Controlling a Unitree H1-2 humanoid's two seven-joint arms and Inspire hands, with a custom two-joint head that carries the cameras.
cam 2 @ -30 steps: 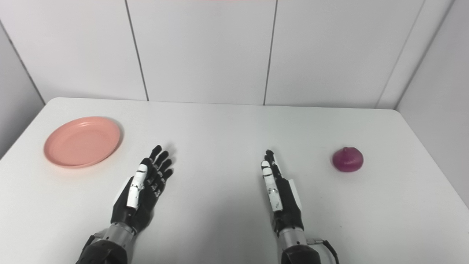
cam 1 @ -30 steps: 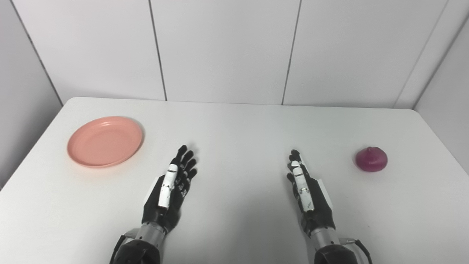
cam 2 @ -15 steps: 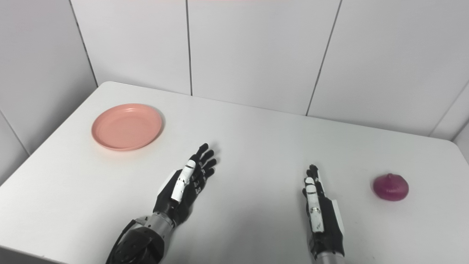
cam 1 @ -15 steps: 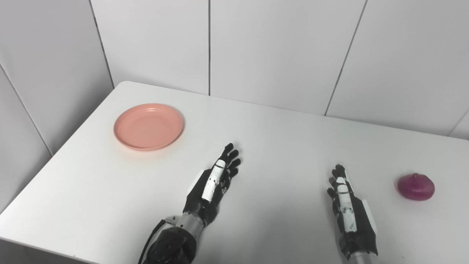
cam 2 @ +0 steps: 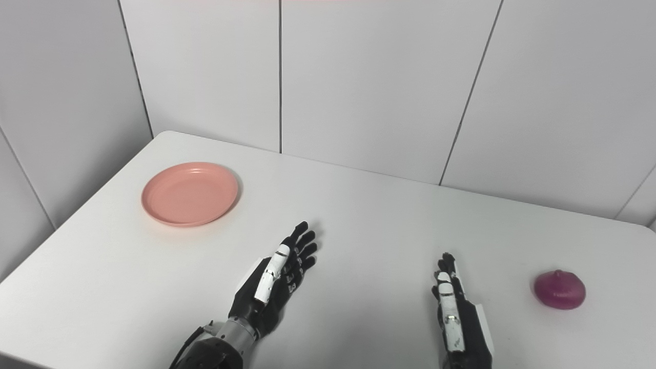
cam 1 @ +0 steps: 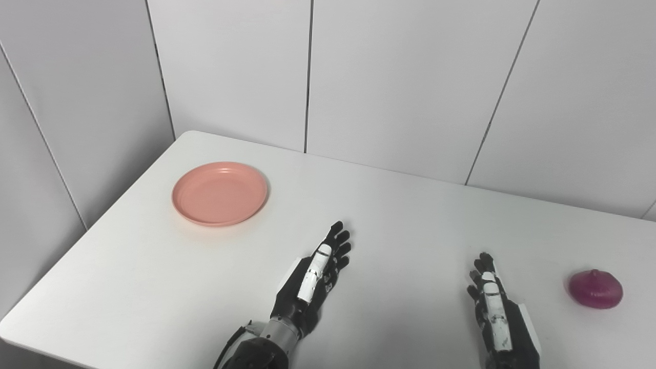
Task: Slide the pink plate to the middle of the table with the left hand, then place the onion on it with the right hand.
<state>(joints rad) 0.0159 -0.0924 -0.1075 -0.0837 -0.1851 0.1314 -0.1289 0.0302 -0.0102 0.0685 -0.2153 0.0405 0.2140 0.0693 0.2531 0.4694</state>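
Left eye view: pink plate (cam 1: 220, 193) sits upper left on the bench (cam 1: 410, 215), unmoved; onion (cam 1: 595, 289) lower right. Left hand (cam 1: 312, 277) and right hand (cam 1: 499, 312), apparently both flat with fingers extended, hold nothing. Neither step started.

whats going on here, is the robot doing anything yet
Nothing is being handled yet. Both hands lie open over the white table, fingers stretched forward: the left hand near the middle, the right hand further right. The pink plate sits empty at the far left, well clear of the left hand. The onion rests at the right, apart from the right hand. Neither step of the job has started.
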